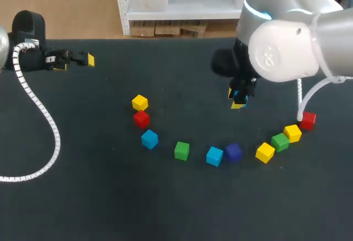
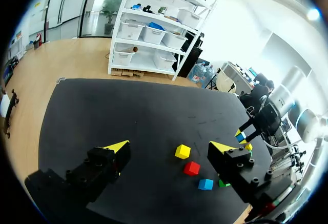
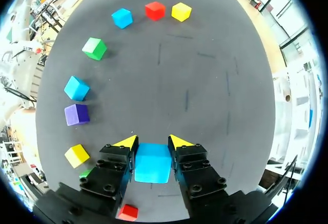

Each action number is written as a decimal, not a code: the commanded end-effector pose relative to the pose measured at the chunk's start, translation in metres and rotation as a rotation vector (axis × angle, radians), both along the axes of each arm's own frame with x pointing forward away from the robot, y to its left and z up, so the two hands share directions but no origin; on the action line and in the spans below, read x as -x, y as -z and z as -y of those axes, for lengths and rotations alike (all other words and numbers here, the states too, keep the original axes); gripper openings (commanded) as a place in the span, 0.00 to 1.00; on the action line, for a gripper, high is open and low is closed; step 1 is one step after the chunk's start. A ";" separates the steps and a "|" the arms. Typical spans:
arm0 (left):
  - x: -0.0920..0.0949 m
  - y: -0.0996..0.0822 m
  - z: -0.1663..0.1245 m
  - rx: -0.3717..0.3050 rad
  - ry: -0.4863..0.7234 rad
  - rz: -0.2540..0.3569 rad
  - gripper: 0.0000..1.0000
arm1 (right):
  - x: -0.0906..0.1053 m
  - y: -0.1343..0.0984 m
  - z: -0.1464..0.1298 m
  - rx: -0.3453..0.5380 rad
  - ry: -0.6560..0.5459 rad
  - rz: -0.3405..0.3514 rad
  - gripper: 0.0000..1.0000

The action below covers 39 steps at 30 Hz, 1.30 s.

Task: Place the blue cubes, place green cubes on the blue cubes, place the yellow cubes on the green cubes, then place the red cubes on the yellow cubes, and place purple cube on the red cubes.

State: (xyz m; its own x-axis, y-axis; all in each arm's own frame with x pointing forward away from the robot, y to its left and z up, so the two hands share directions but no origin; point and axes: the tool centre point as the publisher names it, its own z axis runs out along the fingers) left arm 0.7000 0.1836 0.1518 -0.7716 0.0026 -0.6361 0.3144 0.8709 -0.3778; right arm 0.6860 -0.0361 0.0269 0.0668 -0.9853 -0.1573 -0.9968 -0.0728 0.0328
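Note:
My right gripper [image 1: 238, 98] hangs above the dark table, shut on a blue cube [image 3: 152, 162] that sits between its yellow tips. Below it, cubes lie in an arc: yellow [image 1: 140, 102], red [image 1: 141, 119], blue [image 1: 149, 139], green [image 1: 181, 150], blue [image 1: 214, 156], purple [image 1: 233, 152], yellow [image 1: 265, 152], green [image 1: 280, 142], yellow [image 1: 293, 133], red [image 1: 308, 120]. None are stacked. My left gripper [image 1: 77, 60] rests at the table's far left, open and holding nothing [image 2: 170, 147]; the yellow cube [image 2: 182, 151] and red cube [image 2: 191, 168] lie well ahead of it.
A white coiled cable [image 1: 38, 114] trails from the left arm over the table's left side. The right arm's bulky white body [image 1: 287, 37] overhangs the back right. Bare tabletop [image 1: 182, 86] spreads inside the arc and toward the front edge.

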 end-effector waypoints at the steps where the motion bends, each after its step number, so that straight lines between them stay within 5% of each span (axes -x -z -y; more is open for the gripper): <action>1: 0.001 0.001 -0.002 0.007 0.004 0.006 1.00 | -0.002 0.004 -0.004 0.008 -0.004 0.001 0.11; 3: 0.001 0.001 -0.002 0.007 0.004 0.006 1.00 | -0.003 0.006 -0.005 0.016 0.001 0.008 0.22; 4: 0.001 0.001 -0.002 0.007 0.004 0.006 1.00 | -0.003 0.007 -0.005 0.022 0.004 0.012 0.36; 6: 0.001 0.001 -0.002 0.007 0.004 0.006 1.00 | -0.003 0.008 -0.005 0.026 0.009 0.017 1.00; 19: 0.001 0.001 -0.002 0.007 0.004 0.006 1.00 | -0.005 0.003 0.005 -0.005 0.072 -0.001 1.00; 27: 0.001 0.001 -0.002 0.007 0.004 0.006 1.00 | 0.007 -0.007 0.003 -0.061 0.105 -0.070 1.00; 28: 0.001 0.001 -0.002 0.007 0.004 0.006 1.00 | 0.010 -0.008 0.003 -0.060 0.092 -0.068 0.80; 29: 0.001 0.001 -0.002 0.007 0.004 0.006 1.00 | 0.012 -0.007 0.002 -0.057 0.082 -0.060 0.76; 34: 0.001 0.001 -0.002 0.007 0.004 0.006 1.00 | 0.023 -0.004 -0.002 -0.054 0.032 -0.042 0.93; 39: 0.001 0.001 -0.002 0.007 0.004 0.006 1.00 | 0.031 -0.001 -0.008 -0.047 -0.009 -0.025 0.99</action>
